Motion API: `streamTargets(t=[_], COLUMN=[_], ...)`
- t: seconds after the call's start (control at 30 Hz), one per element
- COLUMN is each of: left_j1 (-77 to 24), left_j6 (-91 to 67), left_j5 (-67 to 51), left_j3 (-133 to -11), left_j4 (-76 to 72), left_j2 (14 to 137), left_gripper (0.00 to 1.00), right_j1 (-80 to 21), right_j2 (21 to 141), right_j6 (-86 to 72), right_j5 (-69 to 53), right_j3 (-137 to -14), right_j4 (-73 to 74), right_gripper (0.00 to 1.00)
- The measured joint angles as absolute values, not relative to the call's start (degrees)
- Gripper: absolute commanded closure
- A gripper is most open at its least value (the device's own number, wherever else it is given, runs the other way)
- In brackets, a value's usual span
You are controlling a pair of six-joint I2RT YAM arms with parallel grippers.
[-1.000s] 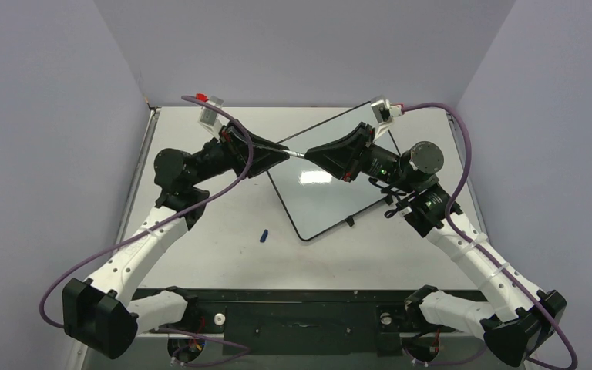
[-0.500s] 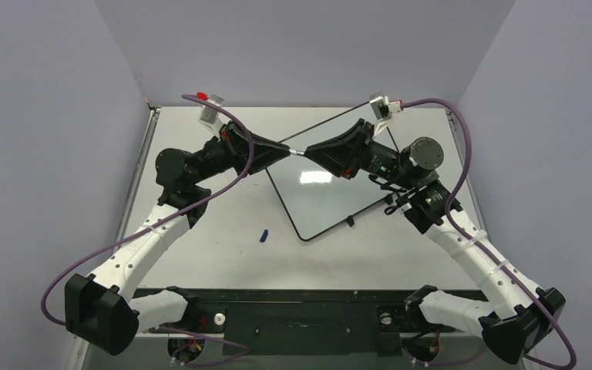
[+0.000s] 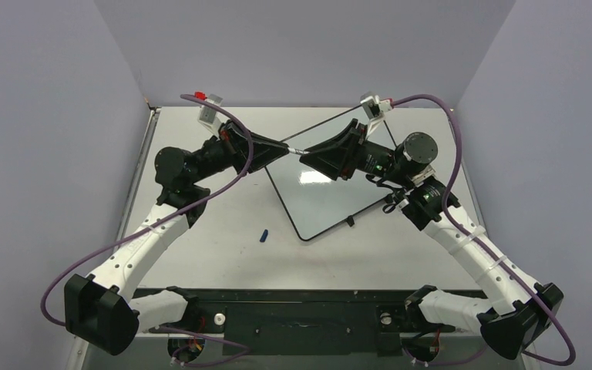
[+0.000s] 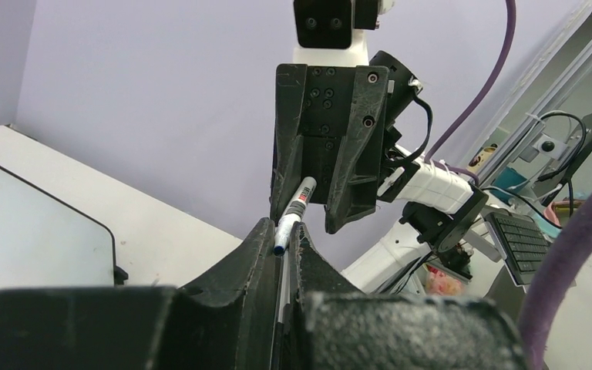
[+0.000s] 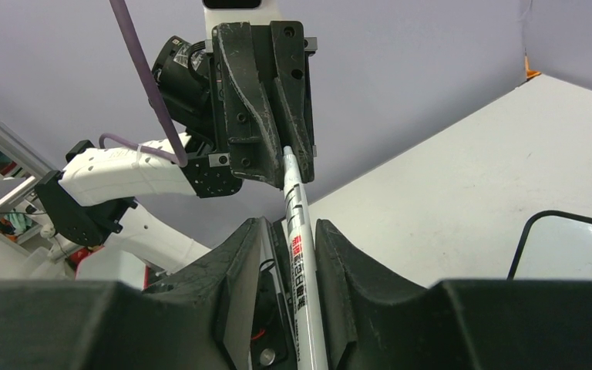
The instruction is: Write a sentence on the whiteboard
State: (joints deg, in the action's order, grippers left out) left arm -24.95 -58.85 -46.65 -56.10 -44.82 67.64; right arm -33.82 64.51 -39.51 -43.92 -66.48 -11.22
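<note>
Nearest to the arm bases, a small blue piece [image 3: 264,235], maybe a cap, is lying on the table [image 3: 200,254]; it is too small to be sure. Just beyond it the whiteboard [image 3: 331,202] is lying flat, turned at an angle. Its surface is showing only glare, so the sentence is not yet on it. Over its far left corner the two arms are meeting nose to nose, with the marker [image 3: 296,152] bridging them.

The left gripper [image 4: 280,235] is pinching narrowly on the marker's blue end. The right gripper [image 5: 289,231] is sitting part open around the barrel, with a gap between one finger and the marker.

I am judging this to be a handover. One side should be clamping firmly before the other is loosening, and any pull should be going straight along the barrel. Which end is carrying the tip is hidden inside the fingers.
</note>
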Motion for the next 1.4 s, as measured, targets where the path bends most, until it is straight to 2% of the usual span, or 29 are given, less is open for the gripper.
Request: streamTargets(t=[0.23, 0.6, 0.97, 1.13, 1.2, 1.3, 1.4], left_j1=[-24.58, -24.53, -24.53, -24.56, -24.56, -24.56, -24.56], left_j6=[-58.83, -58.7, -57.71, -57.67, -57.65, -57.67, -57.74], left_j5=[-46.48, -46.0, -45.63, -45.63, -45.6, -45.6, -45.56], left_j3=[-56.23, -56.27, -56.27, -56.27, -56.27, -56.27, -56.27], left_j4=[-44.84, -44.86, -44.82, -44.86, -44.86, -44.86, -44.91], left_j2=[67.64, 67.26, 65.76, 65.56, 65.47, 65.43, 65.41], left_gripper=[1.0, 1.0, 1.0, 1.0, 1.0, 1.0, 1.0], right_j1=[-34.28, -34.57, -34.98, -34.98, -34.98, -34.98, -34.98], right_j2=[65.14, 65.25, 65.23, 65.23, 65.23, 65.23, 65.23], right_j6=[-39.09, -39.88, -42.3, -43.18, -43.42, -44.12, -44.49], right_j5=[-43.9, -43.77, -43.72, -43.44, -43.27, -42.89, -42.83], right_j3=[-66.63, -66.63, -66.52, -66.35, -65.98, -65.58, -65.52], right_j4=[-9.76, -10.94, -14.81, -16.01, -16.69, -17.23, -17.69], right_gripper=[0.79, 0.76, 0.77, 0.82, 0.86, 0.98, 1.0])
